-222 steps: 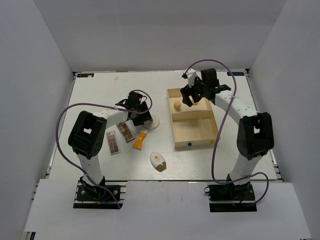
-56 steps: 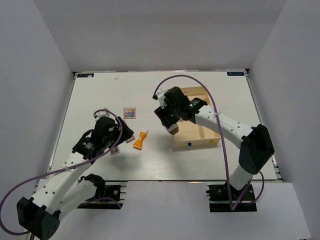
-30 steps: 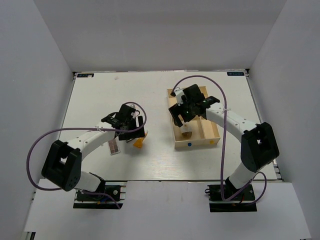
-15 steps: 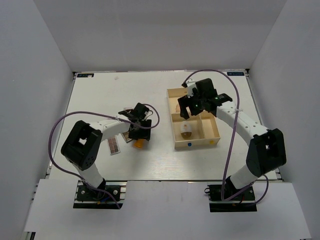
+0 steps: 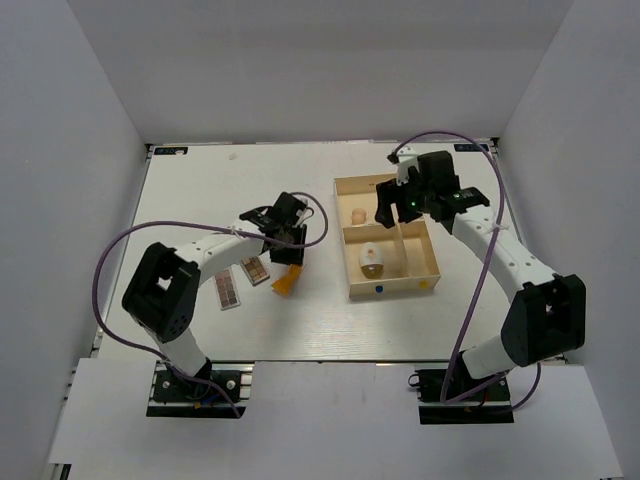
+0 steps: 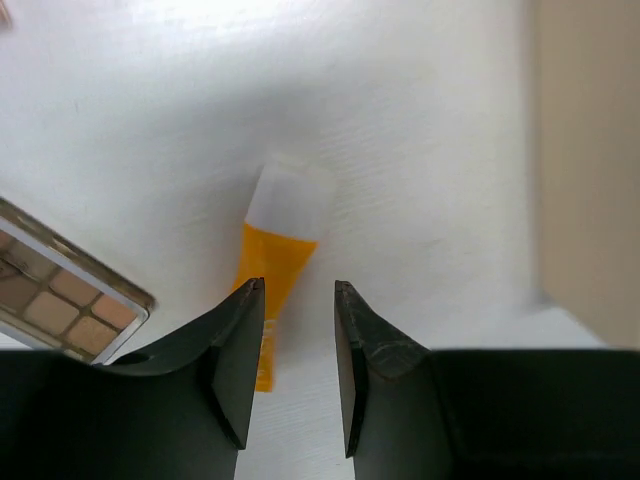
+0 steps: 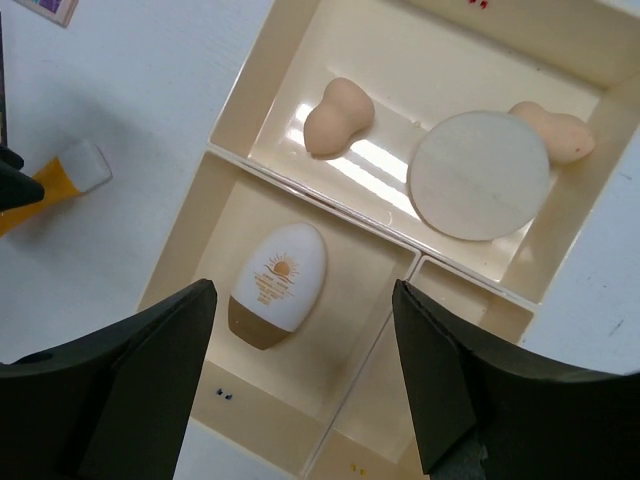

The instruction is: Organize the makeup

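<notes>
The orange tube (image 5: pixel 285 281) lies on the table left of the cream box (image 5: pixel 395 289). My left gripper (image 5: pixel 290 240) hovers just behind it, jaws a little apart and empty; in the left wrist view the tube (image 6: pixel 272 270) lies partly between the fingertips of that gripper (image 6: pixel 298 290). Two long brown palettes (image 5: pixel 228 288) (image 5: pixel 255 270) lie left of the tube. In the right wrist view the box holds two peach sponges (image 7: pixel 338 117) (image 7: pixel 555 132), the cream disc (image 7: pixel 480 175) and the white egg-shaped item (image 7: pixel 278 283). My right gripper (image 7: pixel 304 290) is wide open above the box (image 7: pixel 330 178).
The box's small right compartment (image 7: pixel 400 410) holds nothing. A corner of the small colourful palette (image 7: pixel 48 8) shows at the top left of the right wrist view; the left arm hides it from above. The box wall (image 6: pixel 590 150) is right of the left gripper.
My right gripper has left the egg-shaped item in the box's near-left compartment and drawn back over the far compartment. My left gripper has moved slightly toward me, closer to the tube.
</notes>
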{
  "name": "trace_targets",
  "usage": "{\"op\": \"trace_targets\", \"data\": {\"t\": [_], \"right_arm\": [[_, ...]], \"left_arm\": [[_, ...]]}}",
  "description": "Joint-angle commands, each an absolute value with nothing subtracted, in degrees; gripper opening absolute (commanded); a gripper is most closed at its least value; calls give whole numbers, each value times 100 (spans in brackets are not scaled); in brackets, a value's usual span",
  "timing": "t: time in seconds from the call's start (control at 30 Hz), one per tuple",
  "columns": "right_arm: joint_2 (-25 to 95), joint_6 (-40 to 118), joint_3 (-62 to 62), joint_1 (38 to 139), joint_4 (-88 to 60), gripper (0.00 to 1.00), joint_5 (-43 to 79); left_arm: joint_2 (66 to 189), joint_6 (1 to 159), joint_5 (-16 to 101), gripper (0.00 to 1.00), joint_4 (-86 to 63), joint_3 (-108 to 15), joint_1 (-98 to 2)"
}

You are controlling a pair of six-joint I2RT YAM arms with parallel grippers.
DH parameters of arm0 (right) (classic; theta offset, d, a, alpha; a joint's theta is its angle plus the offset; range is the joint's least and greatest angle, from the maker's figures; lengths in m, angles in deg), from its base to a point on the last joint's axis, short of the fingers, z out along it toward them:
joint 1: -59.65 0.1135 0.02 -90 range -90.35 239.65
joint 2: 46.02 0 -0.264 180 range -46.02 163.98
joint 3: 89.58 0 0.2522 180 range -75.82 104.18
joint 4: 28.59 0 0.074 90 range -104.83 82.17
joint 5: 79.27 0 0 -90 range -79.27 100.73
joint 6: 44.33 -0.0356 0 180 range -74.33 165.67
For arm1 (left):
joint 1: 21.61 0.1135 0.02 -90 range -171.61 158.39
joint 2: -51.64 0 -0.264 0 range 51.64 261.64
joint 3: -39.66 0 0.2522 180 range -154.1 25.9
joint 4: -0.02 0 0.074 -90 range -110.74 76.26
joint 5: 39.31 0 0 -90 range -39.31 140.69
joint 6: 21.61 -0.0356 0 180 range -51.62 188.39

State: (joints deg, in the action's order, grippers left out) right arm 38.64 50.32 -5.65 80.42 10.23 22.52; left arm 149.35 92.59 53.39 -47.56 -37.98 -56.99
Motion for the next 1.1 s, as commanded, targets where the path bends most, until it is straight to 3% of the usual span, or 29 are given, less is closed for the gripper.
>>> {"op": "trace_targets", "data": {"t": [0.0,0.1,0.33,0.4,0.5,0.6,0.73,0.87,1.07], "right_arm": [[3484,4998,-604,7890,724,76,2444],[3423,4937,-709,7671,601,70,2400],[3405,4822,-806,7433,504,69,2453],[3387,4840,-815,7397,530,69,2479],[3282,4857,-893,7327,539,71,2514],[3203,4892,-1034,7266,513,73,2532],[3150,4893,-1192,7204,460,74,2637],[3211,4866,-1219,7187,442,74,2778],[3273,4884,-1193,7187,477,74,2910]], "left_arm": [[14226,9151,5080,44,-4505,-4414,-5773],[14067,9167,4113,43,-3961,-4634,-5773],[14725,9449,3110,42,-3326,-5434,-6036],[14944,9458,3187,42,-3342,-5662,-6098],[15051,9370,3983,62,-4052,-5891,-6099],[14911,9168,4644,72,-4774,-5586,-6038],[14070,8984,5332,77,-5118,-4735,-5932],[13698,8580,5079,76,-4987,-3942,-5818],[14084,8324,4726,76,-4881,-3492,-5817]]}}
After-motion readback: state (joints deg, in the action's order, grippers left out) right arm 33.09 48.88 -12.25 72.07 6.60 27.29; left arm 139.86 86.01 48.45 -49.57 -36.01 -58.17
